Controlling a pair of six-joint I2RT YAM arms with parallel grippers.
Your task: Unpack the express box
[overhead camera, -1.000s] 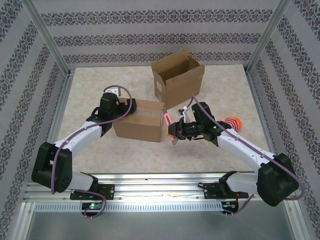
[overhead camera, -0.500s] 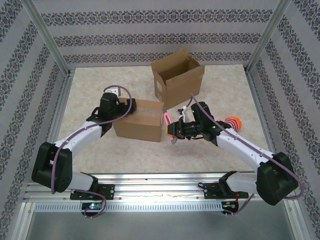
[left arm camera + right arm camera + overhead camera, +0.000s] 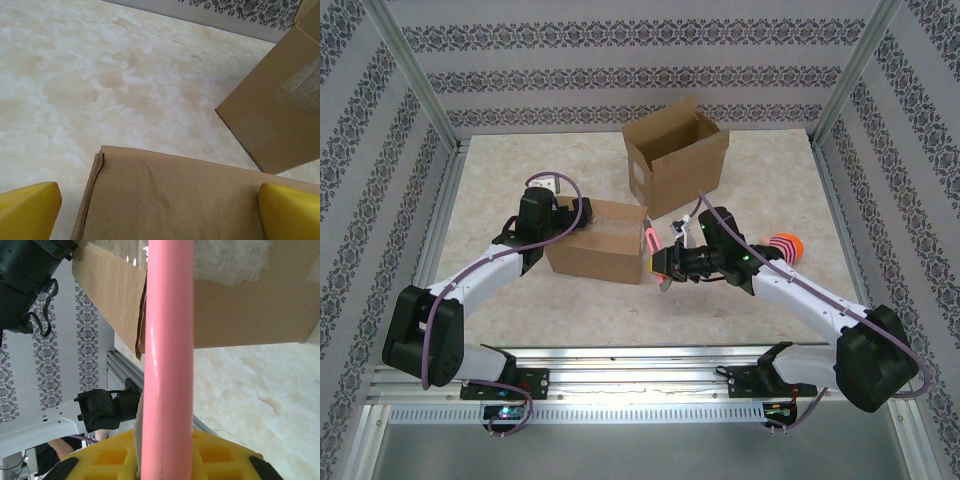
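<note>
On the pale marbled tabletop (image 3: 520,300) the sealed brown cardboard box (image 3: 605,250) lies centre-left, the left gripper (image 3: 563,213) spread wide astride its left end, so the right gripper (image 3: 665,262), pinching a slim pink rod-like tool (image 3: 167,355), would best slit the clear tape (image 3: 230,262) shallowly and steadily.

A closed brown box (image 3: 595,245) lies at the centre of the frame on the marbled table (image 3: 510,170). The left gripper (image 3: 560,212) is at the box's left end with its jaws spread wide. The right gripper (image 3: 663,262) is just off the box's right end, clamped on a pink stick (image 3: 647,238) that rises beside the box's right corner. An open cardboard box (image 3: 675,165) sits above centre, and an orange striped object (image 3: 783,243) lies at centre right, beside the right arm.
</note>
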